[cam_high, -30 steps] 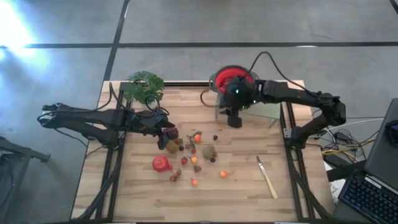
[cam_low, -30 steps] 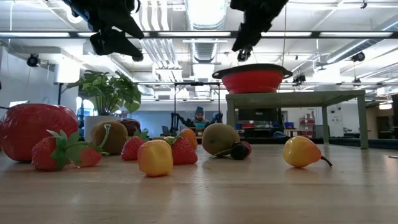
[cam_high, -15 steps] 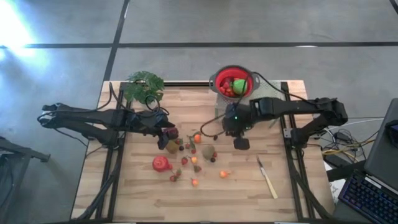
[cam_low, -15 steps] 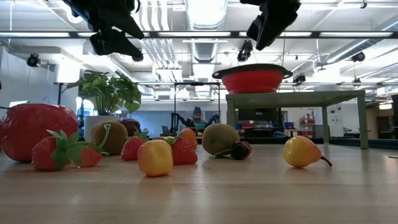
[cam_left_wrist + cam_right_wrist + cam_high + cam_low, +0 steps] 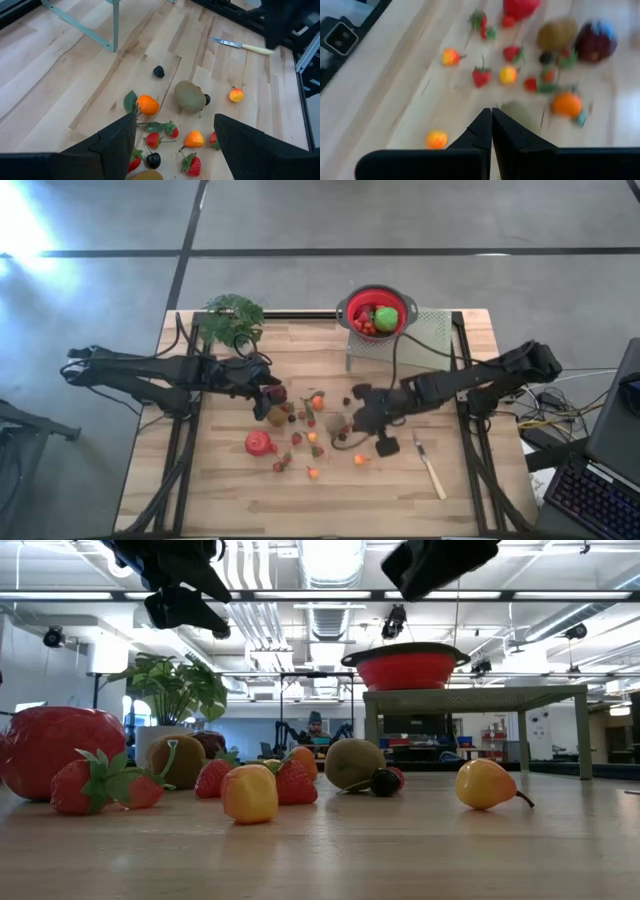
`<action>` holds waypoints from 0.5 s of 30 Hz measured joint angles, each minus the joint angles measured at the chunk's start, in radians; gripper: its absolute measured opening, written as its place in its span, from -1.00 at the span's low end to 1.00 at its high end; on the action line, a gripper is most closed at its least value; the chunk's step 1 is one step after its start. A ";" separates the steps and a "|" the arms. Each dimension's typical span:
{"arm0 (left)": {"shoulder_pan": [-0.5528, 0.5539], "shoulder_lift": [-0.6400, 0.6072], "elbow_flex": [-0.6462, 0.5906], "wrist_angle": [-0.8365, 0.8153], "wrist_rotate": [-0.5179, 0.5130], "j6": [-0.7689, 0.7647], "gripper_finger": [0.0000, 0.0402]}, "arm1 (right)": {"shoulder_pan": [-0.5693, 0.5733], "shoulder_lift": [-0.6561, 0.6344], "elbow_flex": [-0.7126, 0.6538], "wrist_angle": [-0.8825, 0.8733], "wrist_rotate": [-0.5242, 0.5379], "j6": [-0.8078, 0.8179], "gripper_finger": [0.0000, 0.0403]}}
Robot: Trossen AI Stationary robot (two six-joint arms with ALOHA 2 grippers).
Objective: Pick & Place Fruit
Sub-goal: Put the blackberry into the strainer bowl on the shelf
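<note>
Wooden boards, pale and smooth with long straight grain lines, are making up the bench [image 5: 230, 500]. No writing or label is showing on anything.

Small toy fruit [image 5: 310, 425] is lying in a loose bunch near the middle of the bench. A big shiny red pomegranate [image 5: 259, 443] is sitting at the side of the bunch nearer the left edge. A fuzzy brown kiwi [image 5: 189, 96] is lying in the bunch, with a round orange [image 5: 147, 104] just beside it. A bumpy black berry [image 5: 158, 71] is sitting a little apart from them. A smooth yellow pear [image 5: 486, 783] is lying apart from the bunch.

A round red bowl [image 5: 376, 312] is standing on a small metal stand [image 5: 430, 340] near the back edge. A green fruit and some red ones are sitting inside it.

A leafy green plant [image 5: 231, 318] is standing at the back left corner. A thin knife [image 5: 430, 465] with a pale handle is lying flat near the right edge.

The left gripper [image 5: 175, 132] is hanging above the left side of the bunch, its fingers spread wide and gripping nothing. The right gripper [image 5: 491, 122] is hanging over the right side of the bunch, its two dark fingers pressed together and holding nothing.
</note>
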 joint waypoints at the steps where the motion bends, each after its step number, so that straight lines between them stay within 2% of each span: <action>1: 0.000 0.000 0.000 0.000 0.000 0.000 0.36 | 0.017 0.000 -0.011 0.039 0.016 -0.023 -0.96; 7: 0.000 0.000 0.000 0.000 0.000 0.000 0.36 | 0.071 0.000 -0.075 0.252 0.027 -0.063 -0.96; 15: 0.000 0.000 0.000 0.000 0.000 0.000 0.36 | 0.075 0.000 -0.043 0.162 0.035 0.062 -0.96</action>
